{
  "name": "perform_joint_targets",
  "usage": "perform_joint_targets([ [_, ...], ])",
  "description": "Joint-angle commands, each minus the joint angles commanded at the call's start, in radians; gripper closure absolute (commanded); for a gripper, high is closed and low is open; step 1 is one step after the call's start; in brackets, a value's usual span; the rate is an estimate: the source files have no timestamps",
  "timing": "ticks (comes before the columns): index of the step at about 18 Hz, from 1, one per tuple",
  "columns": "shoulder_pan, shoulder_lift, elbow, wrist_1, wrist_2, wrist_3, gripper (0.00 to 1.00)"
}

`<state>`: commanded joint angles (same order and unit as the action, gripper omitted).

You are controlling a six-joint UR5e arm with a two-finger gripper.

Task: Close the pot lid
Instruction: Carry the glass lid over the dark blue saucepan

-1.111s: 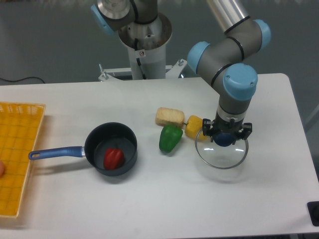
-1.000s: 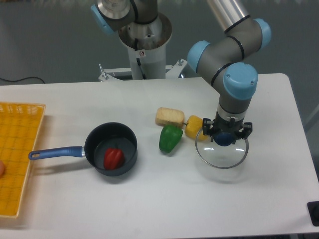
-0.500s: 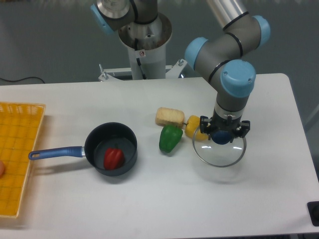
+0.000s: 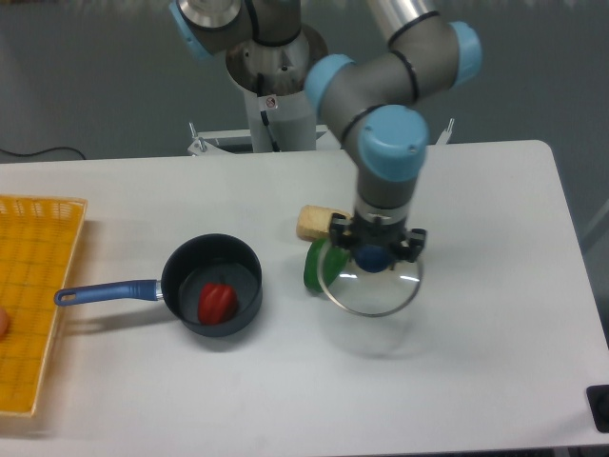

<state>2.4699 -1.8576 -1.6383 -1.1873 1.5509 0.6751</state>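
1. The white desk (image 4: 476,381) carries everything here.
2. The robot arm (image 4: 390,143) reaches down from the top of the view to the middle of the desk.
3. A yellow basket (image 4: 38,286) lies at the desk's left edge.
4. The pot (image 4: 243,271), dark navy and uncovered, stands left of centre, its blue handle pointing left to the basket's rim. A red pepper (image 4: 217,303) lies inside it.
5. The pot lid (image 4: 371,290), clear glass with a metal rim, hangs level above the desk, well to the right of the pot; its shadow falls on the desk just below.
6. The end effector (image 4: 374,255) is clamped on the lid's blue knob from above.
7. A green pepper (image 4: 313,267) shows at the lid's left edge, partly seen through the glass.
8. A beige sponge-like block (image 4: 312,221) lies just behind the pepper, partly hidden by the end effector.
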Motion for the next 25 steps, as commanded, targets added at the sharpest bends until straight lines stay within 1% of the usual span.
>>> perform_joint_targets([
  [6,-0.063,0.002,-0.009,-0.002,-0.006,-0.028,0.61],
  [11,-0.115,0.000,-0.023,0.009,-0.009,-0.081,0.61],
  [16,-0.170,0.003,-0.023,0.011,-0.011,-0.137,0.61],
  [18,-0.199,0.003,-0.028,0.020,-0.009,-0.176,0.61],
  [21,-0.238,0.003,-0.040,0.055,-0.006,-0.218,0.61],
  [25,-0.275,0.003,-0.048,0.060,0.002,-0.242,0.61],
])
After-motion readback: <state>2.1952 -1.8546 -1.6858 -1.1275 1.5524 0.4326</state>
